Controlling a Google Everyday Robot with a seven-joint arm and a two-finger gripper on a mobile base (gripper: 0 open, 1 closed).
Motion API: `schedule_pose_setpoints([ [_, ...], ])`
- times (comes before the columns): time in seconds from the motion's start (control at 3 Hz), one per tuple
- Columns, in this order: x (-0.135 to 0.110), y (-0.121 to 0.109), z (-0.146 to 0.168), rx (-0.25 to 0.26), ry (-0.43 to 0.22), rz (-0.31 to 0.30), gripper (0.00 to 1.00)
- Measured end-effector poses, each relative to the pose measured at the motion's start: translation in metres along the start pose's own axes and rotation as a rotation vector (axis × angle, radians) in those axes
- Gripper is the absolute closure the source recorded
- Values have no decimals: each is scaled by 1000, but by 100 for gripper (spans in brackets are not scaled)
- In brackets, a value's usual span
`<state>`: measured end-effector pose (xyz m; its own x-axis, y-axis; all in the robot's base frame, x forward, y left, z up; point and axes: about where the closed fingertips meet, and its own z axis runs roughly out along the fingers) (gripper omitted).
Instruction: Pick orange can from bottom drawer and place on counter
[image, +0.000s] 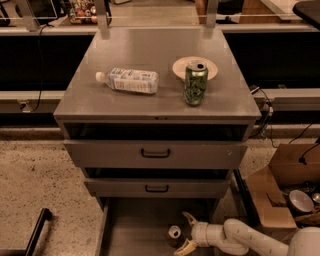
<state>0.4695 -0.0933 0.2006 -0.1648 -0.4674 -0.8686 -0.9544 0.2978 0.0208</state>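
Observation:
The orange can stands upright on the grey floor of the open bottom drawer, its silver top showing. My gripper is low inside the drawer, just right of the can, open, with one finger behind the can and the other in front of it. The white arm comes in from the lower right. The counter is the grey metal top of the cabinet.
On the counter lie a clear plastic bottle on its side, a green patterned can upright and a small white plate behind it. Two upper drawers with black handles are slightly open. A cardboard box stands at the right.

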Motion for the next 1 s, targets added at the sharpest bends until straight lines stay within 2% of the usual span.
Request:
schedule_pose_setpoints([
  [0.33,9,0,11,-4,-11,30,14],
  [0.67,14,1,22,-10,-45,68,40],
  [1.0,13,2,25,-15,-69,81,60],
])
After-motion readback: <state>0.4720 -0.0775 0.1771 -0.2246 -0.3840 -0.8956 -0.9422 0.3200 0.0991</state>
